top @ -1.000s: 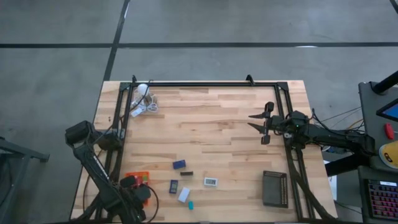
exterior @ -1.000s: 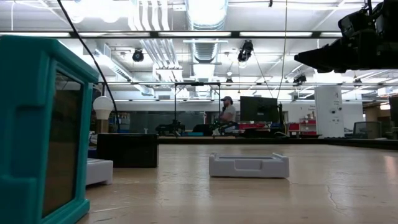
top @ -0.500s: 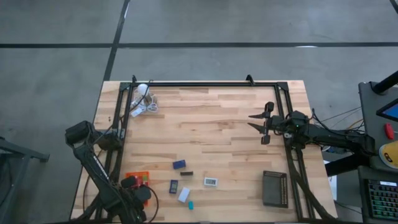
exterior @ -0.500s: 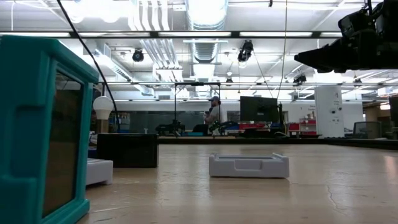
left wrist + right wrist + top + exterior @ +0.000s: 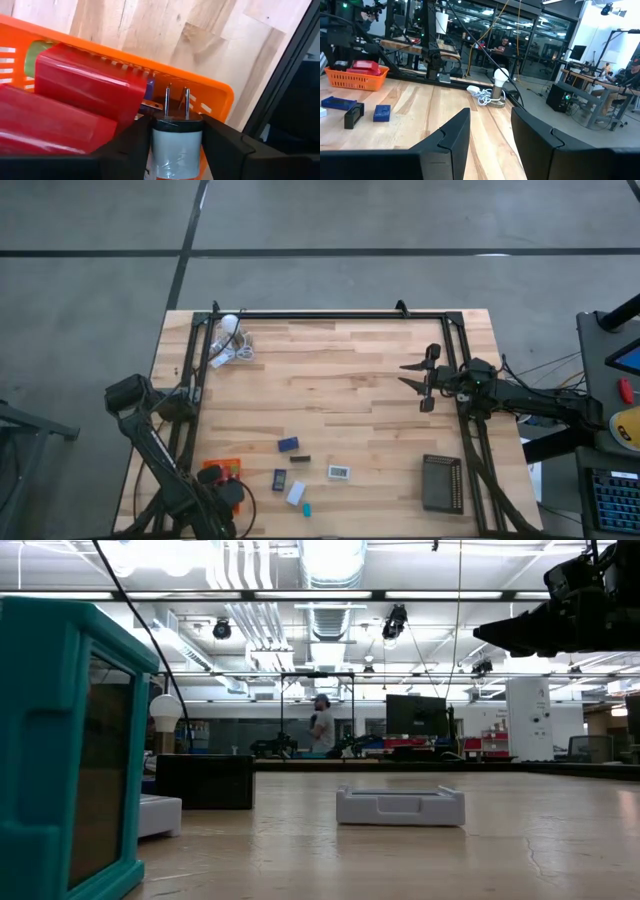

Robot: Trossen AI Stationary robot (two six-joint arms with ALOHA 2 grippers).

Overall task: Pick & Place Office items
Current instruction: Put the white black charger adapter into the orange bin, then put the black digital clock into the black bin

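My left gripper [image 5: 214, 476] points down over the orange tray [image 5: 228, 464] at the table's near left. It is shut on a white plug charger [image 5: 176, 145]. The tray [image 5: 216, 92] holds red blocks [image 5: 90, 95], a green piece [image 5: 32, 54] and a navy piece [image 5: 149, 88]. Loose office items lie on the wood to its right: two navy blocks [image 5: 288, 444] [image 5: 279, 479], a black piece [image 5: 300, 459], two white pieces [image 5: 339, 472] [image 5: 296, 494] and a teal piece [image 5: 307, 508]. My right gripper [image 5: 412, 375] [image 5: 490, 131] hovers open at mid right with nothing between its fingers. My left gripper pinches the white charger's two side faces [image 5: 158, 146] between its two fingers, coming from above and pointing down. The charger's two metal prongs [image 5: 176, 100] point away from the wrist, down toward the tray's corner. Whether the charger touches the tray I cannot tell.
A black ribbed tray [image 5: 441, 482] sits at the near right. A white bulb with coiled cord [image 5: 232, 340] lies at the far left. A black frame [image 5: 330, 314] runs around the table. The middle of the table is bare wood. A person [image 5: 322, 725] is far off in the room.
Both arms have kept still. In the room behind the table, a person has walked toward the left of the low view.
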